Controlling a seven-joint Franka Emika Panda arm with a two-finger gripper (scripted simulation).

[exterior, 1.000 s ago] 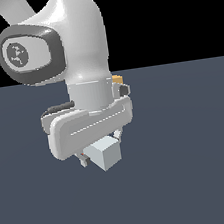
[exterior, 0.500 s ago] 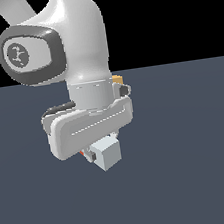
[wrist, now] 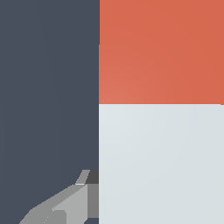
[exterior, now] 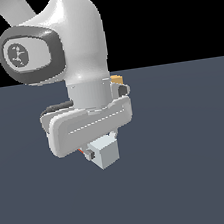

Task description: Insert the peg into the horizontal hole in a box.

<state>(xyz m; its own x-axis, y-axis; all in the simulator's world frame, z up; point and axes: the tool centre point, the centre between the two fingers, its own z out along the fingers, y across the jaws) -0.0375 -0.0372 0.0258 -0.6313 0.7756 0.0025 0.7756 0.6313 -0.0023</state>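
In the exterior view my gripper (exterior: 101, 147) hangs under the white hand, shut on the peg (exterior: 104, 153). Only the peg's pale end face and a sliver of red beside it show there. The wrist view is filled on one side by the peg, with its red-orange half (wrist: 161, 51) meeting its pale half (wrist: 161, 162). One grey finger (wrist: 65, 205) lies against the pale half; the other finger is hidden. A small tan corner of the box (exterior: 117, 79) peeks out behind the wrist. The horizontal hole is hidden.
The arm's large white link (exterior: 69, 44) blocks the upper-left part of the exterior view. Dark blue-grey floor (exterior: 193, 173) spreads all around the hand.
The peg's pale end has shifted very slightly toward the exterior view's left under the hand. The grip is unchanged.
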